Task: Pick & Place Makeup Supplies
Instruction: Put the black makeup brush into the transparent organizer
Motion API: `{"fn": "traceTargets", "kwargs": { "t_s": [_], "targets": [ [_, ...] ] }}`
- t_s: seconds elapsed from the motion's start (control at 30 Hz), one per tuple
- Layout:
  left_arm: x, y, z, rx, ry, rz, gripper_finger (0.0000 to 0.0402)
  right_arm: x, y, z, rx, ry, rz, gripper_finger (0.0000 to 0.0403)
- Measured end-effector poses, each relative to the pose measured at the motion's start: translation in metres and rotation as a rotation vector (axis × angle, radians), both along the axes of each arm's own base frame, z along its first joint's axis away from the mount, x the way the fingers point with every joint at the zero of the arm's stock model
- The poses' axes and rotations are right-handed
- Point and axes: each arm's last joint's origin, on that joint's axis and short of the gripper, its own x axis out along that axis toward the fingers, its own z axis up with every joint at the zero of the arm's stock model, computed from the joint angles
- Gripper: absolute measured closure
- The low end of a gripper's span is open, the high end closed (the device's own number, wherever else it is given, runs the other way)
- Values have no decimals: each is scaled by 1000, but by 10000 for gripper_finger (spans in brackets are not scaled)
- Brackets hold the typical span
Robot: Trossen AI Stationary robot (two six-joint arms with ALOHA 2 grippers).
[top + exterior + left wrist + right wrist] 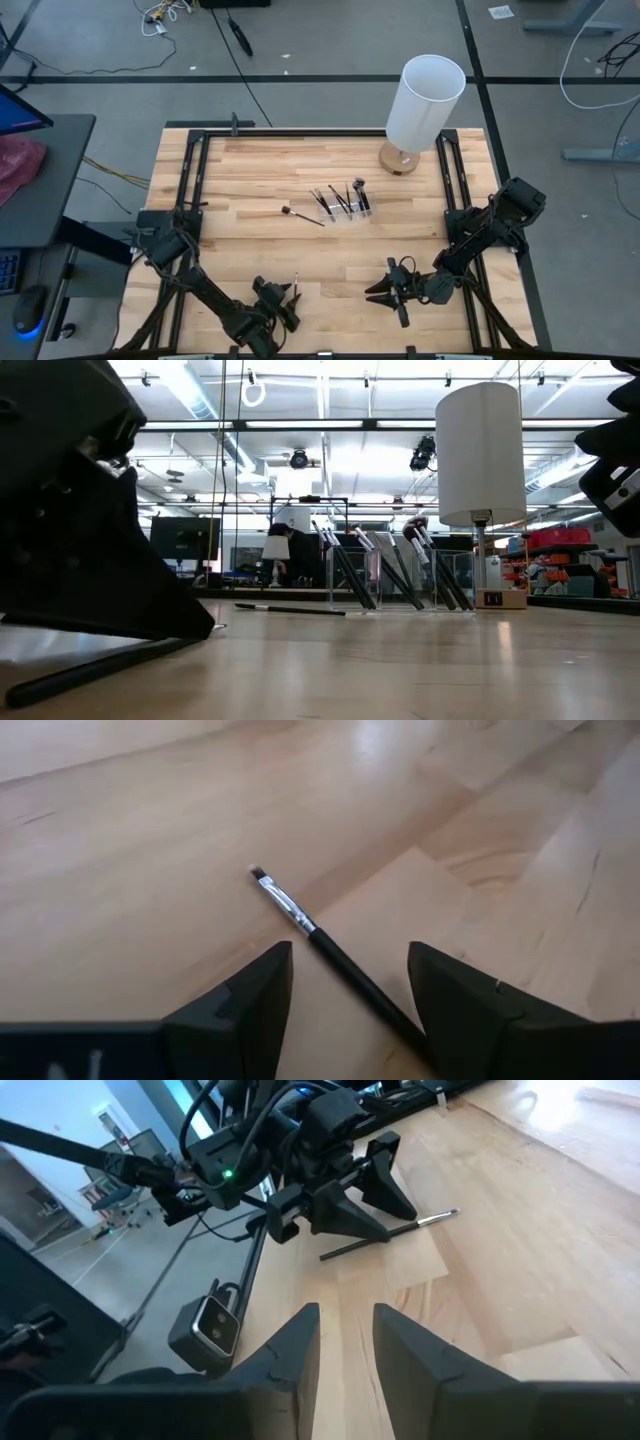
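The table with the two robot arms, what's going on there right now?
The left claw sits low at the near edge of the table, open around a thin makeup brush lying flat on the wood, not yet gripped. Several more brushes stand in a small clear holder mid-table, and one lies loose beside it. The right claw waits nearby, empty. A white lamp stands at the far side.

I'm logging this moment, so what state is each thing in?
left gripper: open, low over the table's near edge, fingers either side of a brush.
brush by left gripper: lying flat, not gripped.
right gripper: part open, empty, near the front edge.
loose brush: lying flat beside the holder.
clear holder: upright, several brushes leaning in it.
white lamp: upright at the far edge.
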Motion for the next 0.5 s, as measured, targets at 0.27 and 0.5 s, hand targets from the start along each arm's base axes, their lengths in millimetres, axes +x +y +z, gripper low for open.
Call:
{"fn": "traceTargets", "kwargs": {
  "t_s": [0.27,0.5],
  "targets": [
    [-4,4,-5,16,92,-3,271,0,0,0,4,2,-2,303],
    [-6,3,-7,60,153,-56,381,0,0,0,2,2,-1,303]
  ]
}}
